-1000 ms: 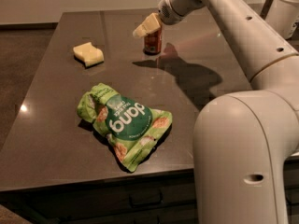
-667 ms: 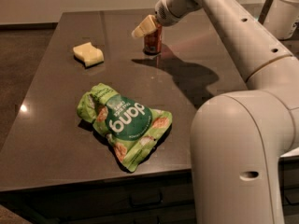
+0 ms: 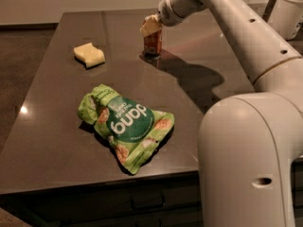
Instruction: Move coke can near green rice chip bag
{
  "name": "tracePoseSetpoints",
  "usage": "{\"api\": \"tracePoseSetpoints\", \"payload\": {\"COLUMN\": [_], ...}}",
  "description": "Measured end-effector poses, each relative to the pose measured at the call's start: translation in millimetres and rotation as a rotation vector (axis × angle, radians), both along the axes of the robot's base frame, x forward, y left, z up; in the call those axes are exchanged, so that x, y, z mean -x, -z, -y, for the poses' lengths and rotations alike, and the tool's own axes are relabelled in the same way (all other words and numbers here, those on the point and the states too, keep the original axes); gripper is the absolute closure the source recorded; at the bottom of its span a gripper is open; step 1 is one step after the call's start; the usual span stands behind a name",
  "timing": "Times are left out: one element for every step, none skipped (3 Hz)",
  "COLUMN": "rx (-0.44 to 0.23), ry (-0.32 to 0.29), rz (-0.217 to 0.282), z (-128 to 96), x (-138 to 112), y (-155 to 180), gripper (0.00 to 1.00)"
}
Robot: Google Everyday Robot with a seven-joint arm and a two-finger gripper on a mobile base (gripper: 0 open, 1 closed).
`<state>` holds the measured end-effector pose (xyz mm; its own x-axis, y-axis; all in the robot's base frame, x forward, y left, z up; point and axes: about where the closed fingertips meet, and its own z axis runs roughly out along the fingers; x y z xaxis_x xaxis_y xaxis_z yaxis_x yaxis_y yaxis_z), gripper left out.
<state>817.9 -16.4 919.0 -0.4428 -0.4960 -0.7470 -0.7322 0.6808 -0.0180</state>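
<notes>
Gripper (image 3: 151,26) sitting atop upright coke can (image 3: 152,42), upper centre; cannot tell its grip. Green rice chip bag (image 3: 125,124) lying well apart, lower left.

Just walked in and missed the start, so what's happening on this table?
The robot's arm reaches across the dark table, its claw at the top of the upright coke can near the far edge. The green rice chip bag lies flat toward the near edge, well apart from the can. A yellow sponge sits apart from both.
</notes>
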Motion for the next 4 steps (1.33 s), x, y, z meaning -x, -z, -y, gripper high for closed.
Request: {"api": "tracePoseSetpoints", "payload": {"rx": [0.012, 0.023, 0.026, 0.020], "ry": [-0.032, -0.083, -0.142, -0.204], "rz": [0.018, 0.042, 0.059, 0.056], "z": [6, 15, 16, 6], "x": [17, 51, 93, 129], "y": [-9, -21, -27, -23], "gripper": [0.87, 1.00, 1.00, 1.00]}}
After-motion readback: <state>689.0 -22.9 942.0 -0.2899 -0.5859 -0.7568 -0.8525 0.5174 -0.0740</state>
